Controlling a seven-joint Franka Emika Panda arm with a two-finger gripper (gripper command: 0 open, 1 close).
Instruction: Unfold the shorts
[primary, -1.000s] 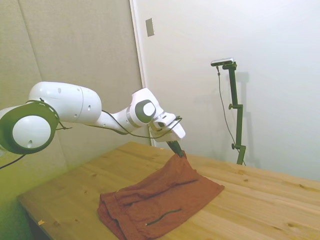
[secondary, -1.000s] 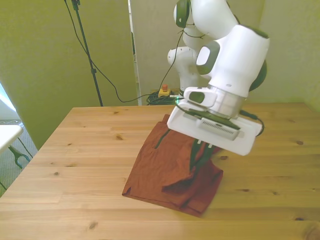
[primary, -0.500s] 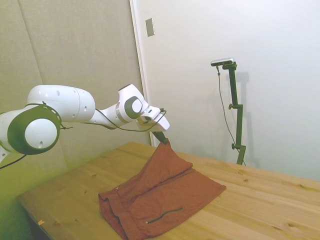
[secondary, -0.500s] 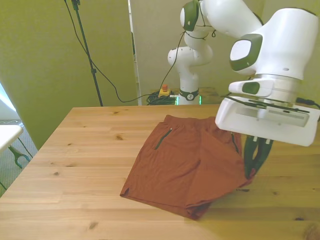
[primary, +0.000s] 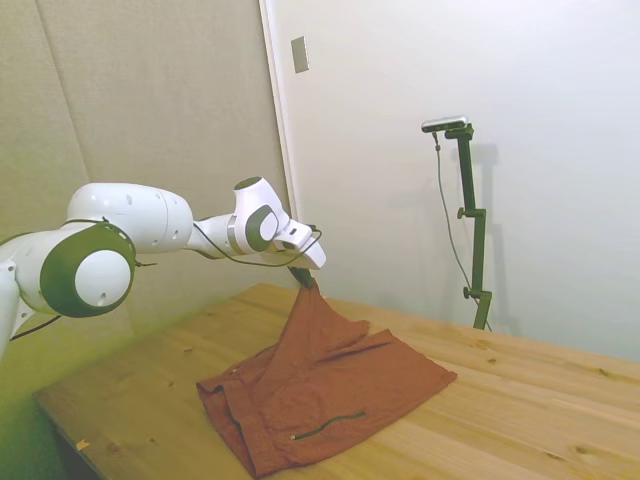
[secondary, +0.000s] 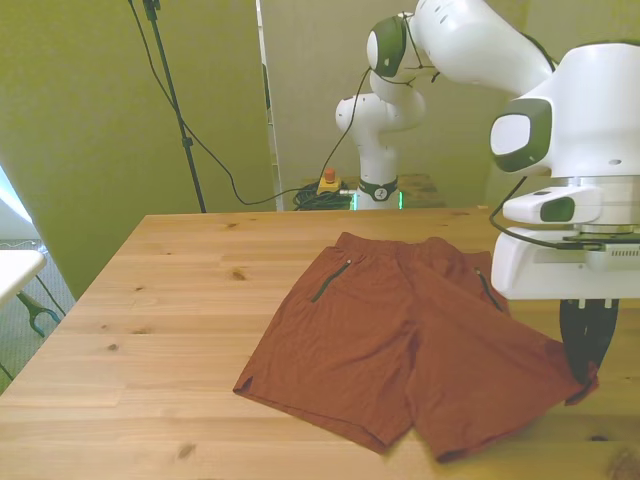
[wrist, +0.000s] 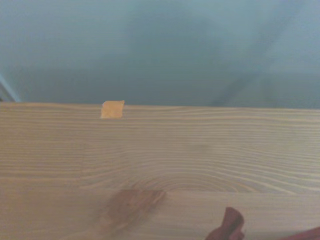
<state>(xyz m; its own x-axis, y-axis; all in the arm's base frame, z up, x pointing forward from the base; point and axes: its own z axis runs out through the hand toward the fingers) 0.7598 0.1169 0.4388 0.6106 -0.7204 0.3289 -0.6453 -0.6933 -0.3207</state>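
The rust-red shorts (secondary: 400, 340) lie spread across the wooden table (secondary: 160, 330), both legs showing, with a dark pocket zipper (secondary: 330, 280) near the waistband. My gripper (secondary: 585, 372) is shut on the hem corner of the leg at the front view's right, holding that corner a little above the table. In the side view the shorts (primary: 320, 390) rise in a peak to the gripper (primary: 303, 282), and a zipper (primary: 328, 424) shows near the front. A scrap of red fabric (wrist: 227, 225) shows at the wrist view's edge.
A small orange tape square (wrist: 112, 109) sits near the table edge (wrist: 200, 107) in the wrist view. A wood knot (wrist: 130, 205) lies close to the fabric. A black stand with a cable (secondary: 175, 110) rises behind the table at the front view's left.
The gripper has carried the held leg toward the front view's right. The folded-over leg has opened out, so the shorts now lie much wider on the table.
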